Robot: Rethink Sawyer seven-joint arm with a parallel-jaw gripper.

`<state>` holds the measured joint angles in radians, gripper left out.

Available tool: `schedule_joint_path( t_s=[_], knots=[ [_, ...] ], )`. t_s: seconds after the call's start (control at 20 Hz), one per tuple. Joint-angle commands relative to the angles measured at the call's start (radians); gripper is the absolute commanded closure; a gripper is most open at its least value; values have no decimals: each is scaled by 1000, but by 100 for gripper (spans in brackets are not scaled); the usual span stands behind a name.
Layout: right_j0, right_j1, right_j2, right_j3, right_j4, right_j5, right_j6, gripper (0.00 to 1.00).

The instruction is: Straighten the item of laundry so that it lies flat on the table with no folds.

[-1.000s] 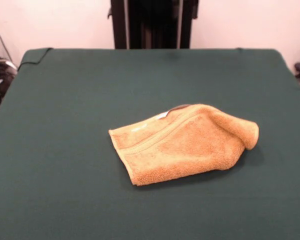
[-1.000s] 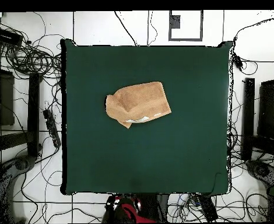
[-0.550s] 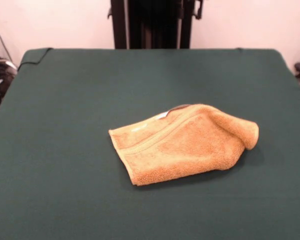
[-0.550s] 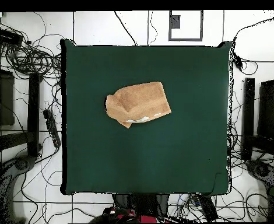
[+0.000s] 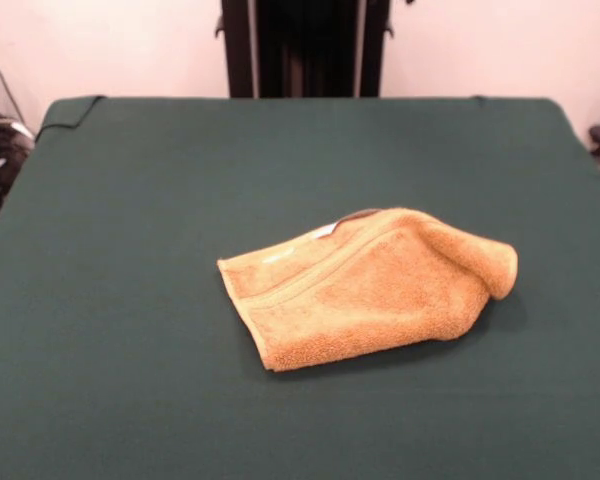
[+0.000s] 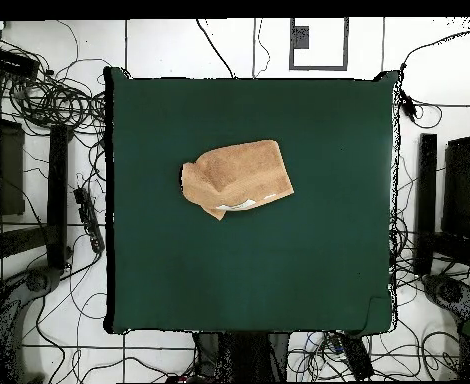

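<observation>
Lying folded near the middle of the table (image 5: 120,200), the towel (image 5: 365,300) has not budged between the earlier pictures and now: in the front view its outline, the rolled-over corner (image 5: 495,265) at the right and the white label (image 5: 323,232) peeking out at the far edge all match. What has changed is the arm. In the overhead view a red part showed at the bottom edge a second ago, shrank to a sliver half a second ago, and now only a speck of red is visible there. The gripper barely shows at the edge of the overhead view, so its fingers cannot be judged at all. My reading is that the robot has drawn back while the work remains undone: the towel is doubled over on itself, with a woven band (image 5: 315,275) running across the top layer and a thick fold along the near edge. Flattening it would likely call for lifting the upper layer and spreading it outward.
</observation>
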<state>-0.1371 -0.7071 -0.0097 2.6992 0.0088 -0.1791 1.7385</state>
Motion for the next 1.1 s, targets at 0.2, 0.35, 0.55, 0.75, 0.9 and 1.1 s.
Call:
schedule_joint_path(
  t_s=[0.2,0.35,0.55,0.75,0.9,1.1],
  knots=[
    [87,-113,-40,-92,76,86,207,0],
    [79,-96,-32,-97,67,73,214,0],
    [80,-115,-30,-91,66,89,214,0],
    [69,-109,-27,-90,59,87,212,0],
    [66,-113,-26,-92,57,95,205,0],
    [71,-157,-34,-97,55,154,178,0]
  ],
)
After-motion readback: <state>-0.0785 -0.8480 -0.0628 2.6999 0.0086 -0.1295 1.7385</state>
